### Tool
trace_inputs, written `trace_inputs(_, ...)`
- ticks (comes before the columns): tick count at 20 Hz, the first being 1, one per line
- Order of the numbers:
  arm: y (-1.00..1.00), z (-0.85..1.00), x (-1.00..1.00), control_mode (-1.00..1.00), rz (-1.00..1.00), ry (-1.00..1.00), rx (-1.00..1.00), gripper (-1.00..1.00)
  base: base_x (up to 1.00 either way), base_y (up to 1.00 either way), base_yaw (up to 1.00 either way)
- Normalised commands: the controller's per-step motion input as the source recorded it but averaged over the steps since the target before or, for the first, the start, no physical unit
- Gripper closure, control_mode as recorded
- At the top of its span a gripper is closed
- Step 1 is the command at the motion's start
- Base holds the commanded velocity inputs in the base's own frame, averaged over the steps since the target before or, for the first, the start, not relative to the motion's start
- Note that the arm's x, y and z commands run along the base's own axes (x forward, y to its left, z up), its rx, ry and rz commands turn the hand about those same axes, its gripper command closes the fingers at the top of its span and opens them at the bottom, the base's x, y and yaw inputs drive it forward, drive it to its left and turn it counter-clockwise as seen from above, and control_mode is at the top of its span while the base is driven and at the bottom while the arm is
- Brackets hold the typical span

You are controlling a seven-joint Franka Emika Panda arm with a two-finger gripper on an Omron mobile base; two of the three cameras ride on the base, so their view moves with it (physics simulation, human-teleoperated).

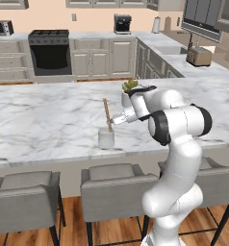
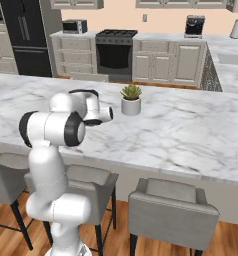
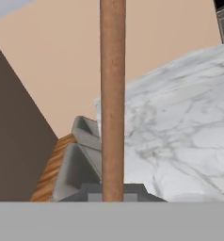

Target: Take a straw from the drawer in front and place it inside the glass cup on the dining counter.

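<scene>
In the left base view the brownish-orange straw (image 1: 107, 113) stands nearly upright, leaning slightly left at the top. My gripper (image 1: 113, 122) is shut on its lower part. The straw's bottom end sits right at the rim of the clear glass cup (image 1: 106, 139), which stands near the front edge of the marble dining counter (image 1: 39, 120); whether the tip is inside I cannot tell. In the hand view the straw (image 3: 112, 94) runs straight up the middle, with the counter (image 3: 180, 117) behind it. From the right base view my arm hides the cup and straw. The drawer is out of view.
A white pot with a green plant (image 1: 129, 93) (image 2: 131, 102) stands on the counter just behind my hand. Grey stools (image 1: 111, 185) (image 2: 173, 205) line the counter's near side. A toaster (image 1: 199, 56) and stove (image 1: 49, 50) are far back.
</scene>
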Motion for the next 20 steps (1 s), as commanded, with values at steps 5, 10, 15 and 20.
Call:
trace_inputs(5,0.03,-0.06,0.40,-1.00,0.00,0.00,0.00,1.00,0.00,0.00,0.00)
trace_inputs(10,0.10,-0.28,0.21,-1.00,0.00,0.01,0.00,1.00,0.00,0.00,0.00)
trace_inputs(15,0.15,-0.27,0.32,-1.00,0.00,0.00,0.00,1.00,0.00,0.00,0.00)
trace_inputs(20,0.08,-0.10,0.25,-1.00,0.00,0.00,0.00,1.00,0.00,0.00,0.00)
